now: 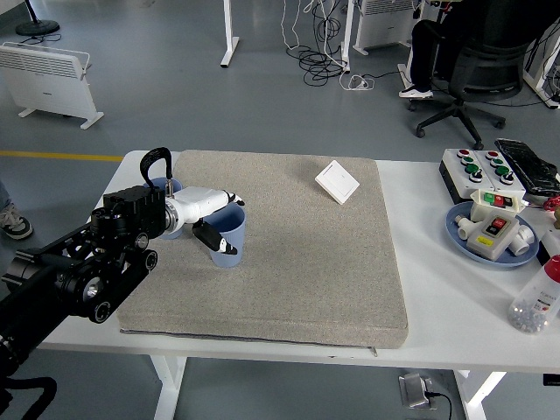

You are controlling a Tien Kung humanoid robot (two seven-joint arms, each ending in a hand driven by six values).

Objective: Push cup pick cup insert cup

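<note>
A blue cup point(234, 252) stands on the grey mat point(306, 262) at its left side. My left hand point(229, 224) comes in from the left and is closed on this cup: the white fingers point(229, 199) lie over the far rim and the black-tipped thumb point(213, 239) presses on the near wall. A second blue cup point(173, 229) stands just to the left, mostly hidden behind my wrist. My right arm is out of view.
A white square plate point(337, 181) lies at the mat's far right. On the table's right side are a button box point(477, 166), a blue dish point(458, 234) holding switch boxes, and a bottle point(535, 302). A person sits in a chair point(464, 61) far behind.
</note>
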